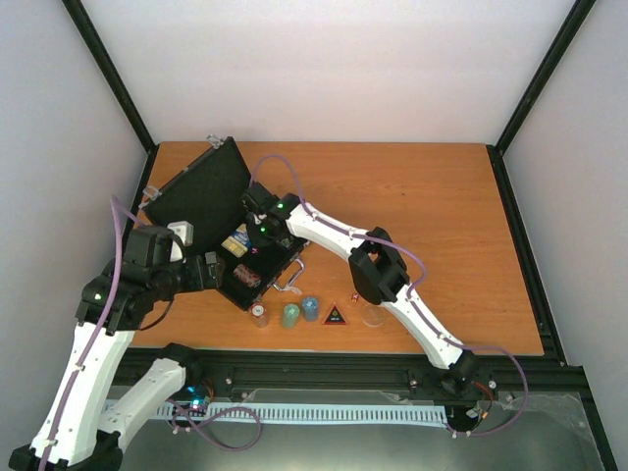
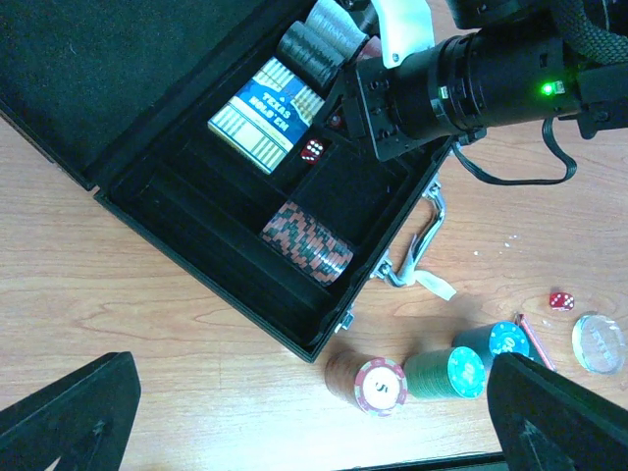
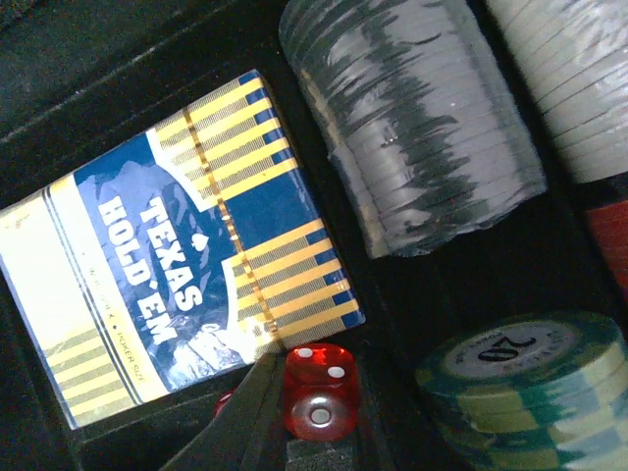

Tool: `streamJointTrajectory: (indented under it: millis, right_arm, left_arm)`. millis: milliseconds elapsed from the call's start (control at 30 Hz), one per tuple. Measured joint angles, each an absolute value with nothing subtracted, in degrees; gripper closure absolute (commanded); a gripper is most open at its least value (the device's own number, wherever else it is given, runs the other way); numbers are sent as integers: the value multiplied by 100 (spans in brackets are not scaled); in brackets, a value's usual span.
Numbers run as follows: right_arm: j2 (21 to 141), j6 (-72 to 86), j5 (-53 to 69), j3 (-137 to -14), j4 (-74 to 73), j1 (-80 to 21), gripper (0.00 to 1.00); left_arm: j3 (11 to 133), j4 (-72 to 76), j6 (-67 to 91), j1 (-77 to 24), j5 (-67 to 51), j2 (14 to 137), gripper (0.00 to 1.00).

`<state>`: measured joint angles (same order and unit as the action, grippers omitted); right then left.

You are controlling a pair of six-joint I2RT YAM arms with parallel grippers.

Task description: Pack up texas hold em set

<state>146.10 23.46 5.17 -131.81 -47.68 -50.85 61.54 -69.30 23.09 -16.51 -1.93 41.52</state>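
The black case lies open at the left of the table. Its tray holds a blue-and-yellow card deck, a grey chip stack, a white stack, a green stack and a red-and-black stack. My right gripper reaches into the tray, shut on a red die beside the deck. Open and empty, my left gripper hovers over the near-left table. On the wood before the case stand a red chip stack, a green one and a blue one.
A black triangle, a clear disc and a second red die lie on the table right of the loose stacks. The case's silver handle sticks out toward them. The right arm crosses the table's middle.
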Motion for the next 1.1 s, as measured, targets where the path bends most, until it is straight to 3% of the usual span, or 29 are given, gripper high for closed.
streamJointTrajectory:
  millis: [133, 300, 833, 1100]
  right_arm:
    - [14621, 2368, 493, -13207, -4779, -5096, 69]
    - [14621, 2381, 440, -13233, -4772, -5113, 64]
    - [14411, 2338, 366, -13233, -4838, -5116, 64]
    - [14140, 2226, 913, -13233, -4786, -5107, 64]
  left_arm:
    - [6154, -6930, 2265, -1651, -193, 4206, 0]
    - [6154, -6930, 2261, -1651, -193, 4226, 0]
    - [6154, -6925, 2263, -1651, -193, 4226, 0]
    - [6154, -6923, 2268, -1651, -196, 4202, 0]
